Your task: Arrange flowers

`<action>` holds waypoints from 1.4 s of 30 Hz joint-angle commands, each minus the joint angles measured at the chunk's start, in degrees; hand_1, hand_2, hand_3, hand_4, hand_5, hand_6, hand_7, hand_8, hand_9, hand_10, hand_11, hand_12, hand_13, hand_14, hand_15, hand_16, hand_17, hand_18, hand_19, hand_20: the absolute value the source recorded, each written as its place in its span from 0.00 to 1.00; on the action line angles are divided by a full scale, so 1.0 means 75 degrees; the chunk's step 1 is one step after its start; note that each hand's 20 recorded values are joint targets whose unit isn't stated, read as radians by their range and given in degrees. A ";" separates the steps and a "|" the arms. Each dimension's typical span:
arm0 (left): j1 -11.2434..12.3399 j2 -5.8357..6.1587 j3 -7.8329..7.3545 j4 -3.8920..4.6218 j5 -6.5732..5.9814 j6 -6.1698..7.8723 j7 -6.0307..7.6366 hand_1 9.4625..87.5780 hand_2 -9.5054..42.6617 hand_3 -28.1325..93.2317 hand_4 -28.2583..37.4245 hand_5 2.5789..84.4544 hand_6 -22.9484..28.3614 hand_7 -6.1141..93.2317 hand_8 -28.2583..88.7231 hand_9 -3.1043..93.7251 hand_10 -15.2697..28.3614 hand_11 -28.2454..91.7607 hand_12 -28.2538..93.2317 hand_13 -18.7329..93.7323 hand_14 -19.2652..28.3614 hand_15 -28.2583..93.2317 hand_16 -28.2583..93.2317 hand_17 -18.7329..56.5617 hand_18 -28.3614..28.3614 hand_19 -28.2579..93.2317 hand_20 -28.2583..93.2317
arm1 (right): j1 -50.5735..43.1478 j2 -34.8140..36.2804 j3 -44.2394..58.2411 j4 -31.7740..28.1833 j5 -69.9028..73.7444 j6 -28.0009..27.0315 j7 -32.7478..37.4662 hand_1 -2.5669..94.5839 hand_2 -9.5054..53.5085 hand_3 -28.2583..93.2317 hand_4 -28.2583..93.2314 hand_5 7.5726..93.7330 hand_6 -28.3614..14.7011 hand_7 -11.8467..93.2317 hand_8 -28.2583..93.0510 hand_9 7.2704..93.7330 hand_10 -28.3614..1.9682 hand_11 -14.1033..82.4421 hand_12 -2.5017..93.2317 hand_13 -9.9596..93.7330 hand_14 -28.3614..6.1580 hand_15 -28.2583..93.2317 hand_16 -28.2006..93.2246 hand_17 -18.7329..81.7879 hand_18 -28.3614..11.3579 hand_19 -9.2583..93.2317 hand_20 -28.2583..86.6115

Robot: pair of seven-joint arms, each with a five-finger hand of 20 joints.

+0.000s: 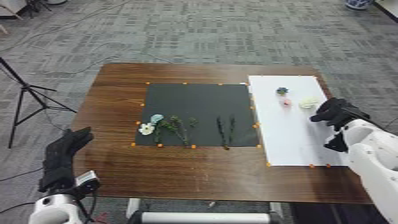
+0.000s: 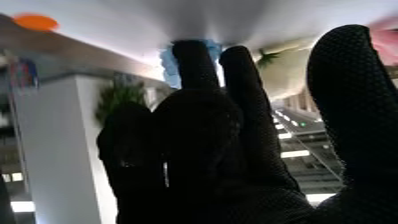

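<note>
Well, from where I stand the right robot hand (image 1: pixel 336 111) has its fingers straight and parted, with nothing in its grip; the left robot hand (image 1: pixel 60 155), far across the worktop (image 1: pixel 204 175), looks loosely open. Just left of the right one sits the cream blossom (image 1: pixel 307 102), with the pink blossom (image 1: pixel 286 103) and blue blossom (image 1: pixel 282 91) farther left. I'd guess a pick comes next: go in low, close softly beneath the petals, and don't nudge the pink neighbour. The worktop's right edge runs close by that hand, so I'd swing inward, over the white sheet (image 1: pixel 298 145), toward the black mat (image 1: pixel 195 100) and its green stems (image 1: pixel 180 132).
</note>
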 commanded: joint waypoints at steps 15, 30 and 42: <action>-0.0051 -0.0042 0.0100 -0.0028 0.0008 -0.0189 -0.0157 0.18 0.72 0.73 0.00 0.65 0.50 0.21 0.16 0.60 0.69 0.41 0.30 0.54 0.75 0.36 0.21 0.32 0.68 0.33 0.35 | 0.0647 0.0459 -0.0018 -0.0418 0.1157 -0.0333 0.0011 0.39 0.00 0.76 0.12 0.64 0.66 0.27 0.17 0.76 0.51 0.28 0.22 0.96 0.73 0.72 0.50 0.80 0.31 1.00 0.76; 0.0047 -0.0065 0.0051 -0.0079 0.0036 -0.0353 -0.0177 0.18 0.72 0.73 0.00 0.65 0.50 0.21 0.16 0.61 0.69 0.41 0.31 0.54 0.75 0.36 0.21 0.32 0.69 0.34 0.35 | 0.0463 0.0331 -0.0299 0.0495 -0.0641 0.0024 -0.0104 0.37 0.00 0.76 0.12 0.61 0.66 0.27 0.17 0.73 0.50 0.27 0.22 0.96 0.73 0.72 0.50 0.79 0.31 1.00 0.77; -0.0020 -0.0064 0.0071 -0.0063 0.0027 -0.0385 -0.0217 0.18 0.71 0.73 0.00 0.65 0.50 0.21 0.16 0.61 0.69 0.41 0.31 0.55 0.75 0.36 0.21 0.32 0.69 0.34 0.35 | 0.0136 0.0046 -0.0366 0.0389 -0.0026 -0.0099 0.0109 0.51 0.00 0.74 0.09 0.67 0.65 0.31 0.26 0.87 0.59 0.40 0.32 0.97 0.76 0.75 0.50 0.81 0.33 1.00 0.79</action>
